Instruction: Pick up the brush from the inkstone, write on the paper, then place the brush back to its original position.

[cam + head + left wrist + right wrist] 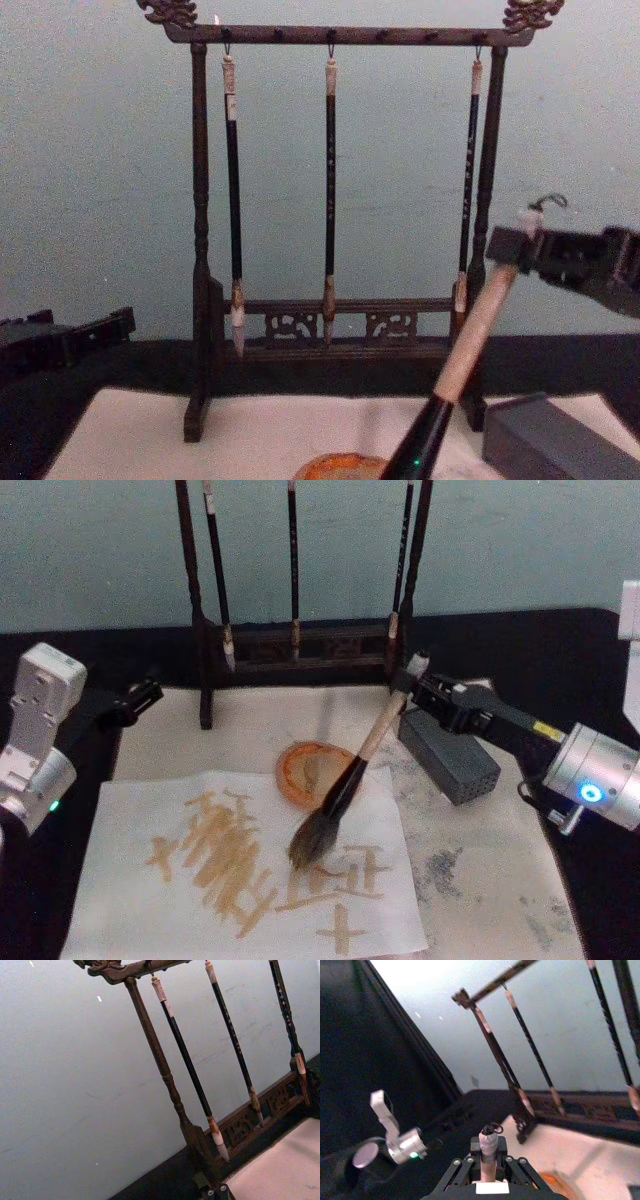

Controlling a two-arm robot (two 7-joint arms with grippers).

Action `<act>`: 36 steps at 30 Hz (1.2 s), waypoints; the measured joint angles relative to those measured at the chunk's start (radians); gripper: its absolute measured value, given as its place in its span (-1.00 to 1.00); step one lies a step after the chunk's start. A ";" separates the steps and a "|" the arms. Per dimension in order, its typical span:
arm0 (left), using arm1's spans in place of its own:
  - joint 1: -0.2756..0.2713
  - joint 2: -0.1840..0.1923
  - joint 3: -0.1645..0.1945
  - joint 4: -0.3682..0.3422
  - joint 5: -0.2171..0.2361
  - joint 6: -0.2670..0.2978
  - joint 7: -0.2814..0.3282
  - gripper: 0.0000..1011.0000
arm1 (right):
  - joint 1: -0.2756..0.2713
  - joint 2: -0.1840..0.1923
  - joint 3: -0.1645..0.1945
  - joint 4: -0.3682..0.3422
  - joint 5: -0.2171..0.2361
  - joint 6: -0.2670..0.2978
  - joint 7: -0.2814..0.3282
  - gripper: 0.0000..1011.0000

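Right pincer (405,677): black linkage bars with silver pivot screws and a white label (492,1188) at the base. Behind it is a black forearm with a yellow mark (541,728), a silver cylinder (597,770), a blue ring light (591,793) and a dark cable (530,785). Left pincer (148,692): black. Behind it are a white boxy housing (45,695) and a green light (53,805).

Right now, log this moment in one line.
stage: writing | right gripper: jaws shut on brush handle | brush: tilted, bristles on paper | left gripper: parked beside paper
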State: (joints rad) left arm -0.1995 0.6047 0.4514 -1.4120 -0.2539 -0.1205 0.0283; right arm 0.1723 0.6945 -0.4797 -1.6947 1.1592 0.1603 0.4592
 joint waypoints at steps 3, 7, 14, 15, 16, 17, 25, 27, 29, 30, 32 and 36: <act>0.000 0.000 0.000 0.000 0.000 0.000 0.000 0.98 | 0.010 -0.012 0.000 -0.003 0.017 -0.003 0.007 -0.63; 0.000 0.000 0.000 0.000 0.000 0.000 0.000 0.98 | 0.031 -0.036 -0.001 0.002 0.041 -0.009 0.006 -0.63; 0.000 0.000 0.000 0.000 0.000 0.000 0.000 0.98 | 0.072 -0.084 -0.004 0.051 0.079 -0.030 -0.012 -0.63; 0.000 0.000 0.000 0.000 0.000 0.000 0.000 0.98 | 0.072 -0.084 -0.004 0.051 0.079 -0.030 -0.012 -0.63; 0.000 0.000 0.000 0.000 0.000 0.000 0.000 0.98 | 0.079 -0.092 -0.003 0.067 0.087 -0.034 -0.016 -0.63; 0.000 0.000 0.000 0.000 0.000 0.000 0.000 0.98 | 0.083 -0.097 -0.003 0.076 0.091 -0.035 -0.017 -0.63; 0.000 0.000 0.000 0.000 0.000 0.000 0.000 0.98 | 0.121 -0.134 0.011 0.175 0.126 -0.055 -0.022 -0.63; 0.000 0.000 0.000 0.000 0.000 0.000 0.000 0.98 | 0.128 -0.141 0.014 0.194 0.133 -0.056 -0.022 -0.63; 0.000 0.000 0.000 0.000 0.000 0.000 0.000 0.98 | 0.136 -0.150 0.017 0.223 0.141 -0.060 -0.021 -0.63; 0.000 0.000 0.000 0.000 0.000 0.000 0.000 0.98 | 0.139 -0.153 0.018 0.232 0.143 -0.061 -0.020 -0.63; 0.000 0.000 0.000 0.000 0.000 0.000 0.000 0.98 | 0.145 -0.160 0.020 0.251 0.146 -0.064 -0.019 -0.63; 0.000 0.000 0.000 0.000 0.000 0.000 0.000 0.98 | 0.163 -0.182 0.025 0.314 0.156 -0.069 -0.014 -0.63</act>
State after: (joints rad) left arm -0.1995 0.6047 0.4514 -1.4119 -0.2539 -0.1205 0.0283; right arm 0.3356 0.5130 -0.4547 -1.3804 1.3153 0.0916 0.4450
